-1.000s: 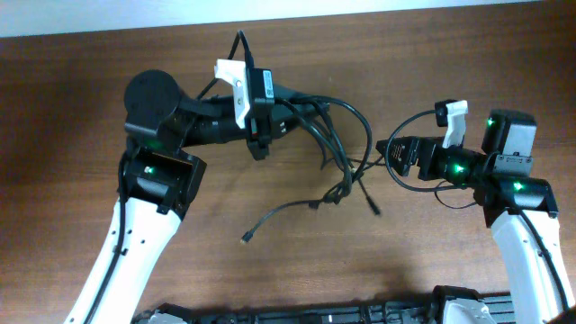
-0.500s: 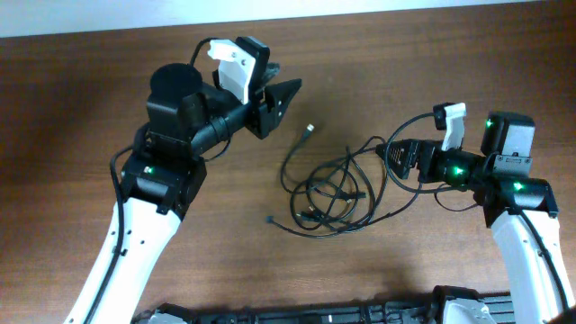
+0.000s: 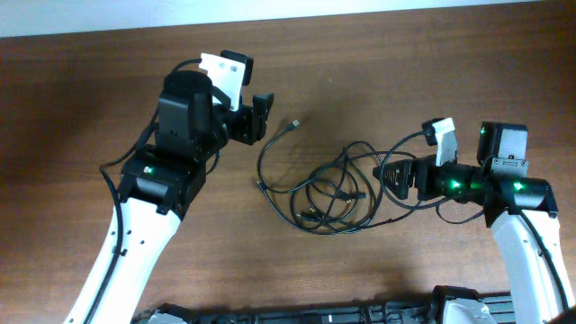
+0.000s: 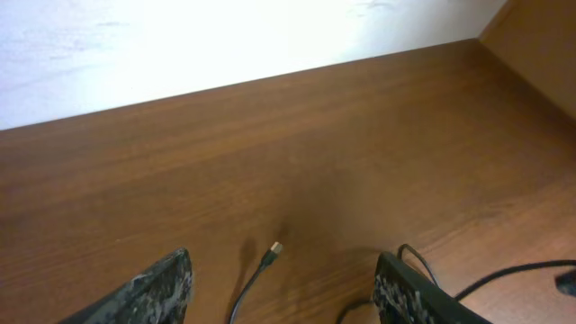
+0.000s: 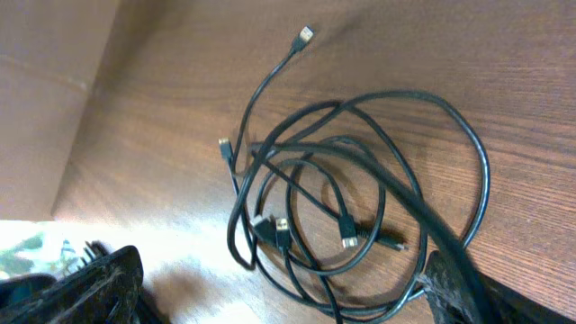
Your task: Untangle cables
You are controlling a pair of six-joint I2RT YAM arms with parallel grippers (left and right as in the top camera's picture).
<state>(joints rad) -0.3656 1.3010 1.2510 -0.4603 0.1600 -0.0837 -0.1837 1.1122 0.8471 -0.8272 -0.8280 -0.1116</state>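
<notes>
The cables (image 3: 335,187) lie on the brown table in a loose tangled pile of thin black loops, several plug ends showing inside it (image 5: 346,236). One strand runs up and left to a free plug (image 3: 295,122), also seen in the left wrist view as a small plug (image 4: 276,247) on the wood. My left gripper (image 3: 258,117) is open, raised left of the pile, holding nothing (image 4: 283,270). My right gripper (image 3: 389,176) is open at the pile's right edge; the loops lie between and beyond its fingers (image 5: 283,270), one strand running close along the right finger (image 5: 454,288).
The table's far edge meets a pale wall (image 3: 270,13) behind the left arm. A dark ridged object (image 3: 315,315) lies along the near edge. Bare wood (image 3: 360,72) stretches around the pile.
My left gripper opened and let go of the cables, then drew back to the left. The cables dropped onto the table into a loose pile. The right gripper shifted slightly down toward it.
</notes>
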